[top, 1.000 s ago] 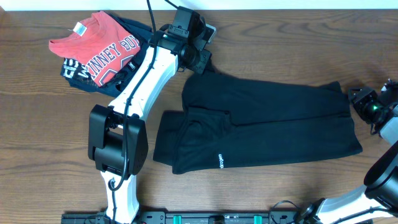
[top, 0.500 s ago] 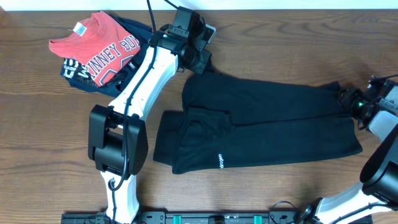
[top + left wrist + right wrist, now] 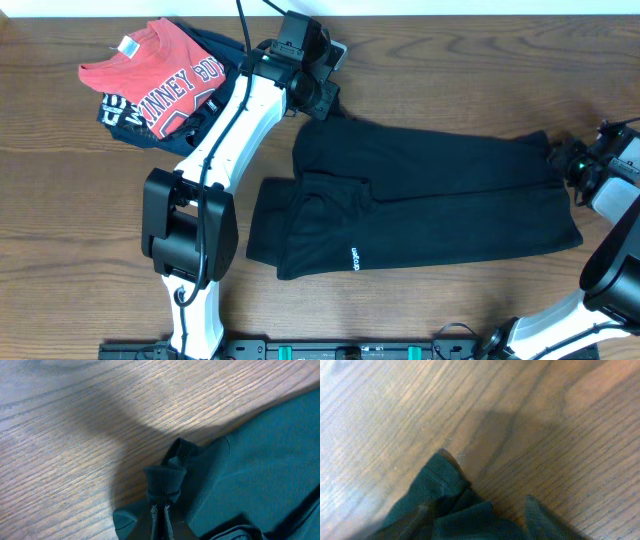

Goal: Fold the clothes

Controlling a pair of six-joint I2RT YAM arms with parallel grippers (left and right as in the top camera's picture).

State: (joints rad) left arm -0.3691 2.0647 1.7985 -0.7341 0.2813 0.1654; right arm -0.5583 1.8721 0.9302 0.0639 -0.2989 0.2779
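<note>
The left tool [image 3: 161, 516] is clenched on the black T-shirt [image 3: 440, 200]. In the left wrist view its two fingers [image 3: 156, 522] stand almost together at the bottom middle of the frame, with a ribbed, bunched bit of dark cloth pinched between them. From overhead, this grip sits at the shirt's upper left corner, just above the middle of the frame.

The right tool [image 3: 562, 160] is at the shirt's upper right corner, near the right edge of the overhead frame. In the blurred right wrist view its fingers stand wide apart at the bottom. A crumpled corner of the cloth lies between them, and the right-hand finger is clear of the fabric, so the tool is released.

The shirt lies on the wooden counter [image 3: 60, 220], with its upper left part held up by the left tool. It spreads from the middle to the right of the frame, with a folded layer at its lower left. A small white logo mark [image 3: 352, 259] shows near the lower edge.

In the upper left, well apart from the shirt, a red T-shirt [image 3: 150, 70] with white lettering lies on a navy garment [image 3: 115, 115].
</note>
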